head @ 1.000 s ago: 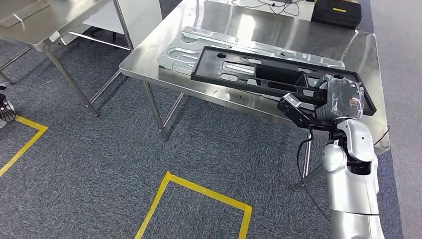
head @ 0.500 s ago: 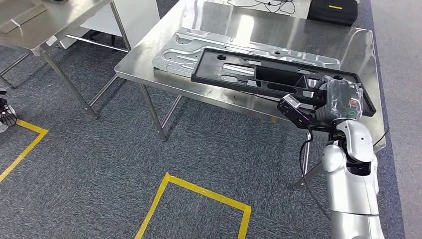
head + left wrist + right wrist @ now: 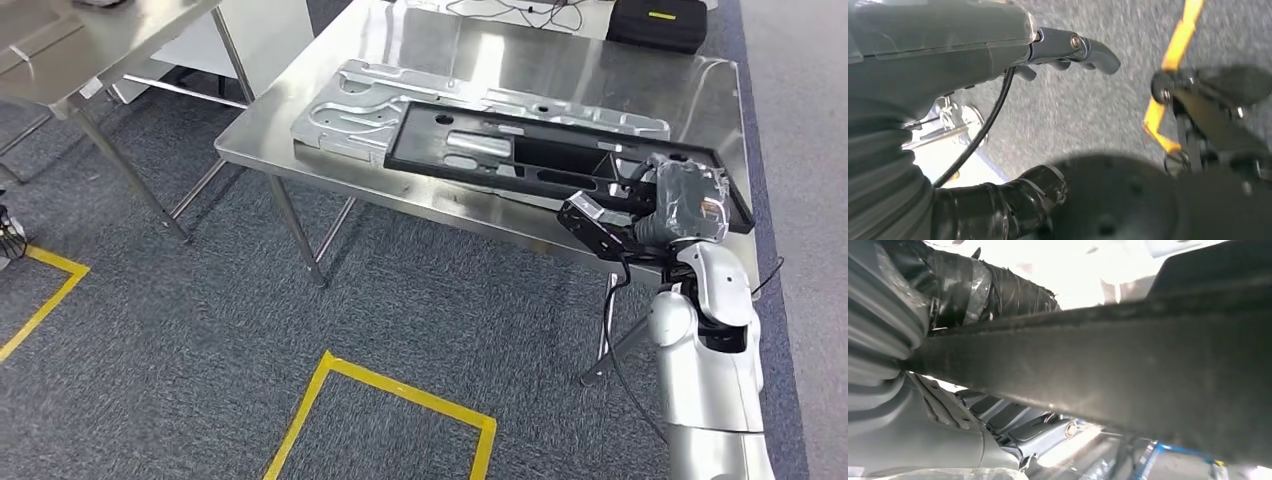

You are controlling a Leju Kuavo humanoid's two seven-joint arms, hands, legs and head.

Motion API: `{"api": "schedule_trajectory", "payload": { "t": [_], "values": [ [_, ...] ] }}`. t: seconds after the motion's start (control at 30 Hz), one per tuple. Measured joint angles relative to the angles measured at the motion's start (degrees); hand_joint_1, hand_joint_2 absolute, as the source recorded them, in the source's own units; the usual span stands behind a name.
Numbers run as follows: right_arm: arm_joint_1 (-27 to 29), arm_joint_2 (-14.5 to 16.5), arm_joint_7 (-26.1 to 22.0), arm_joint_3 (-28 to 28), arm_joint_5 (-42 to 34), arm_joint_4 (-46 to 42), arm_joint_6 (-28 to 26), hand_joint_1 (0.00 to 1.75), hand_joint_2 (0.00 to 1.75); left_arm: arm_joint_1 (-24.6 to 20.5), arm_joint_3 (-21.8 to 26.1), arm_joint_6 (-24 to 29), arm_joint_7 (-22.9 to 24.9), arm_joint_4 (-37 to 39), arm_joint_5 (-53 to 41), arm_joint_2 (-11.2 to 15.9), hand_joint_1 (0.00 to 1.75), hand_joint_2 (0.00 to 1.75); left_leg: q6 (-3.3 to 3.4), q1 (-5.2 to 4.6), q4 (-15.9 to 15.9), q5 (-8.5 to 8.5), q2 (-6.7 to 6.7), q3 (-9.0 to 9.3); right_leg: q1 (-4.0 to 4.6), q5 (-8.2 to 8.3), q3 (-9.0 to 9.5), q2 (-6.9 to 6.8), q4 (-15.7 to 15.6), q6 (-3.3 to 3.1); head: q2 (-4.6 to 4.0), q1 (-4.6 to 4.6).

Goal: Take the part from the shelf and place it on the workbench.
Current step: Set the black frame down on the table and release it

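In the head view, the right arm (image 3: 705, 380) rose from the lower right, silver and bent at the elbow, with the right hand (image 3: 680, 205) at the near right end of the black part (image 3: 560, 160). The hand clamped that end, its grey ribbed cover on top and dark fingers (image 3: 598, 222) reaching under the near edge. The part was a long, flat black plastic frame with rectangular cut-outs and a raised rim, lying slanted above the steel table (image 3: 560, 70); its near end was held well clear of the table. Its far end overlapped a grey stamped metal panel (image 3: 345, 110) lying on the table. A black case (image 3: 655, 22) sat at the table's far edge, cut off by the frame. A yellow floor marking (image 3: 400, 395) ran across the grey carpet.

In the left wrist view, the left hand (image 3: 998, 125) hung over carpet, thumb (image 3: 1018, 205) and fingers (image 3: 1083, 47) apart with nothing between them. Dark blurred shapes lay beyond it, too unclear to name.

In the right wrist view, the black part (image 3: 1128, 370) crossed the whole picture as a broad dark bar, its rim scuffed. The taped thumb (image 3: 993, 290) lay on one side of it and the fingers (image 3: 1023, 427) on the other, pinching it. The background was overexposed.
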Motion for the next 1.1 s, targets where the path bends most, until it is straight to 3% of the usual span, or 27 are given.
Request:
{"api": "schedule_trajectory", "payload": {
  "t": [0.07, 0.13, 0.2, 0.23, 0.27, 0.3, 0.33, 0.4, 0.47, 0.57, 0.63, 0.73, 0.77, 0.8, 0.83, 0.9, 0.93, 0.97, 1.03, 1.1],
  "values": [
    [0.0, 0.0, 0.0, 0.0, 0.0, 0.0, 0.0, 1.75, 1.75, 0.0, 0.0, -0.1, -0.1, 0.0, 0.0, -0.1, 0.00, 1.75, -0.34, 0.20, 0.1, -0.31, 0.02, 0.10, 0.05, -0.29, -0.02, 0.17, 0.3, -1.26, 0.00, -0.07],
    [0.0, 0.0, 0.0, 0.0, 0.1, 0.0, 0.0, 1.75, 1.75, -0.1, 0.0, -0.1, -0.1, 0.0, 0.0, -0.2, 0.00, 1.75, -0.17, 0.23, 3.7, -2.22, -0.01, -1.57, 0.27, -0.54, 0.38, 0.25, 0.2, -2.25, 0.00, -0.11],
    [-0.1, 0.0, 0.0, 0.0, 0.1, 0.0, 0.0, 1.75, 1.75, -0.1, 0.1, 0.0, -0.1, 0.0, 0.0, -0.2, 0.00, 1.75, 0.39, -0.24, 11.7, -5.44, -0.04, -5.98, 0.77, -0.94, 0.82, 0.25, 0.1, -3.00, -0.01, -0.13],
    [0.0, 0.0, -0.1, 0.0, 0.2, 0.0, 0.0, 1.75, 1.75, 0.0, 0.1, 0.0, -0.1, 0.0, 0.0, -0.2, 0.00, 1.75, 0.71, -0.53, 15.6, -6.48, -0.05, -8.35, 1.11, -1.18, 1.03, 0.31, 0.1, -3.31, -0.01, -0.12],
    [0.1, 0.0, -0.1, 0.2, 0.2, 0.1, 0.0, 1.75, 1.75, 0.0, 0.1, 0.0, -0.1, 0.0, -0.1, -0.2, 0.00, 1.75, 1.16, -0.85, 17.9, -6.48, -0.06, -10.05, 1.51, -1.45, 1.32, 0.45, 0.1, -3.57, -0.01, -0.12],
    [0.2, 0.1, -0.1, 0.3, 0.2, 0.1, 0.0, 1.75, 1.75, 0.1, 0.2, 0.0, -0.1, 0.0, -0.1, -0.2, 0.00, 1.75, 1.78, -1.23, 17.9, -5.23, -0.09, -10.68, 1.91, -1.75, 1.74, 0.63, 0.1, -3.77, -0.01, -0.13],
    [0.2, 0.1, -0.1, 0.4, 0.3, 0.1, 0.0, 1.75, 1.75, 0.2, 0.2, 0.0, -0.1, 0.0, -0.1, -0.2, 0.00, 1.75, 2.61, -1.71, 15.6, -2.92, -0.16, -10.19, 2.30, -2.11, 2.28, 0.81, 0.1, -3.90, 0.00, -0.12],
    [0.1, 0.1, -0.1, 0.6, 0.3, 0.1, 0.0, 1.75, 1.75, 0.4, 0.3, 0.0, -0.1, 0.0, -0.2, 0.0, 0.00, 1.75, 4.66, -2.78, 8.3, 1.76, -0.44, -7.55, 2.84, -2.88, 3.29, 1.00, 0.0, -3.98, 0.00, -0.05],
    [0.0, 0.1, -0.1, 0.8, 0.3, 0.2, 0.0, 1.75, 1.75, 0.3, 0.3, 0.0, -0.2, 0.0, -0.2, 0.2, 0.00, 1.75, 5.82, -3.54, 3.5, 3.00, -0.66, -5.46, 2.84, -3.35, 3.72, 1.06, -0.3, -3.68, 0.00, 0.04],
    [0.0, 0.1, -0.1, 0.8, 0.4, 0.3, 0.0, 1.75, 1.75, 0.1, 0.3, 0.1, -0.6, 0.0, -0.3, 0.2, 0.00, 1.75, 5.72, -3.59, 0.9, 2.47, -0.60, -3.65, 2.60, -2.95, 4.17, 0.91, 0.0, -2.80, 0.00, 0.07],
    [-0.1, 0.1, -0.1, 0.9, 0.5, 0.3, 0.0, 1.75, 1.75, 0.2, 0.3, 0.1, -0.7, 0.0, -0.3, 0.1, 0.00, 1.75, 5.66, -3.24, -0.4, 2.37, -0.54, -1.88, 2.51, -3.80, 3.39, 0.67, 2.4, -2.28, 0.00, 0.08],
    [-0.2, 0.1, -0.2, 0.9, 0.5, 0.4, 0.0, 1.75, 1.75, 0.3, 0.3, 0.2, -0.8, 0.0, -0.4, 0.0, 0.00, 1.75, 5.53, -3.06, -0.8, 1.53, -0.57, -0.49, 2.07, -6.95, -2.33, 0.46, 11.1, -1.28, 0.00, 0.09],
    [-0.2, 0.0, -0.2, 0.9, 0.5, 0.5, 0.0, 1.75, 1.75, 0.3, 0.3, 0.2, -0.8, 0.0, -0.4, 0.0, 0.00, 1.75, 5.42, -3.04, -0.7, 1.11, -0.62, -0.08, 1.89, -7.21, -4.19, 0.40, 13.0, -0.98, 0.00, 0.08],
    [-0.1, 0.0, -0.2, 0.9, 0.5, 0.6, 0.0, 1.75, 1.75, 0.3, 0.3, 0.2, -0.8, 0.0, -0.4, 0.0, 0.00, 1.75, 5.28, -3.00, -0.7, 0.62, -0.66, 0.44, 1.73, -6.40, -5.26, 0.32, 13.2, -0.75, -0.01, 0.08],
    [0.0, 0.0, -0.2, 0.9, 0.5, 0.7, 0.0, 1.75, 1.75, 0.4, 0.3, 0.2, -0.8, 0.0, -0.4, 0.0, 0.00, 1.75, 5.09, -2.94, -0.6, 0.09, -0.69, 1.09, 1.63, -4.44, -5.28, 0.20, 11.3, -0.66, -0.01, 0.08],
    [0.0, 0.0, -0.2, 0.9, 0.5, 0.9, 0.0, 1.75, 1.75, 0.5, 0.4, 0.2, -0.8, 0.0, -0.4, -0.1, 0.00, 1.75, 4.54, -2.85, -0.6, -1.13, -0.65, 2.50, 1.61, 0.76, -3.54, -0.23, 4.6, -0.81, -0.01, 0.09],
    [-0.1, 0.0, -0.2, 0.9, 0.5, 1.0, 0.0, 1.75, 1.75, 0.4, 0.4, 0.2, -0.8, 0.0, -0.3, -0.1, 0.00, 1.75, 4.21, -2.83, -0.6, -1.61, -0.61, 2.95, 1.83, 2.07, -2.82, -0.47, 1.7, -1.09, 0.00, 0.17],
    [-0.2, 0.0, -0.2, 0.9, 0.5, 1.0, 0.0, 1.75, 1.75, 0.4, 0.4, 0.2, -0.8, 0.0, -0.3, -0.2, 0.00, 1.75, 3.85, -2.83, -0.6, -2.00, -0.56, 3.14, 2.08, 2.85, -2.39, -0.64, 0.0, -1.54, 0.00, 0.23],
    [-0.3, -0.1, -0.1, 1.0, 0.5, 1.2, 0.0, 1.75, 1.75, 0.1, 0.5, 0.1, -0.8, 0.0, -0.3, -0.2, 0.00, 1.75, 3.21, -2.90, -0.4, -2.28, -0.44, 3.30, 2.40, 2.42, -2.21, -0.64, -0.7, -2.61, 0.00, 0.34],
    [-0.4, 0.0, -0.1, 1.1, 0.6, 1.3, 0.0, 1.75, 1.75, 0.0, 0.7, 0.1, -0.8, 0.0, -0.3, -0.1, 0.00, 1.75, 2.72, -2.87, 1.4, -2.23, -0.42, 2.77, 2.15, 2.19, -1.29, -0.44, -0.9, -3.49, 0.00, 0.31]
  ]
}}
